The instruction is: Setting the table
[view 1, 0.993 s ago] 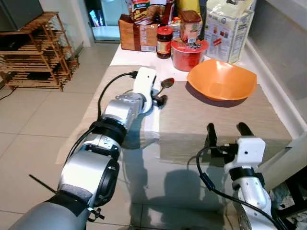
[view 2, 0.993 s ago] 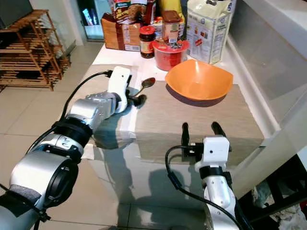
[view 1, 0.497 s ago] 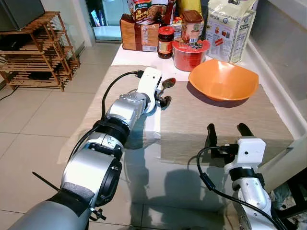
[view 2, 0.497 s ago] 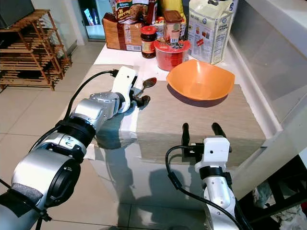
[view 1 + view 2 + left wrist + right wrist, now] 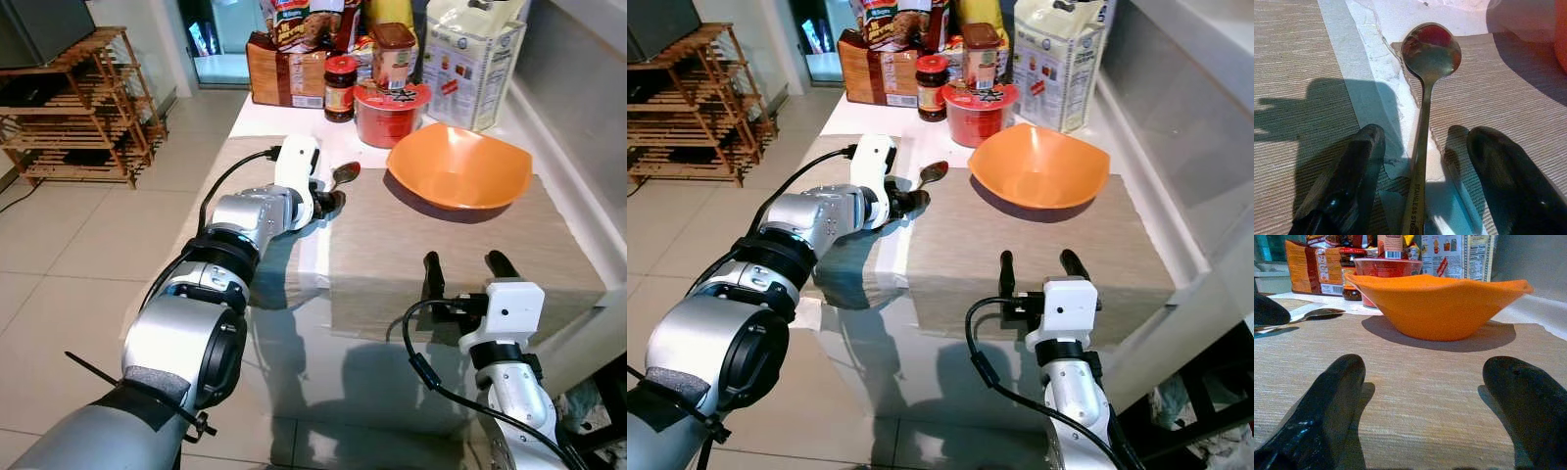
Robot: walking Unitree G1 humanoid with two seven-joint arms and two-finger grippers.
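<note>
One spoon (image 5: 1425, 103) handle stamped "STAINLESS", between open left gripper (image 5: 1422, 161) fingers.

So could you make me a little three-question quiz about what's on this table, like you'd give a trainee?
1. True or false: the left pincer has its fingers shut tight on the spoon.
2. The orange bowl sits on: A) bare floor, B) the woven placemat, C) the wooden rack.
3. Fill in: the right pincer hovers open at the near edge of the ____.

Key: 1. False; the fingers stand apart on either side of the handle. 2. B. 3. placemat.
</note>
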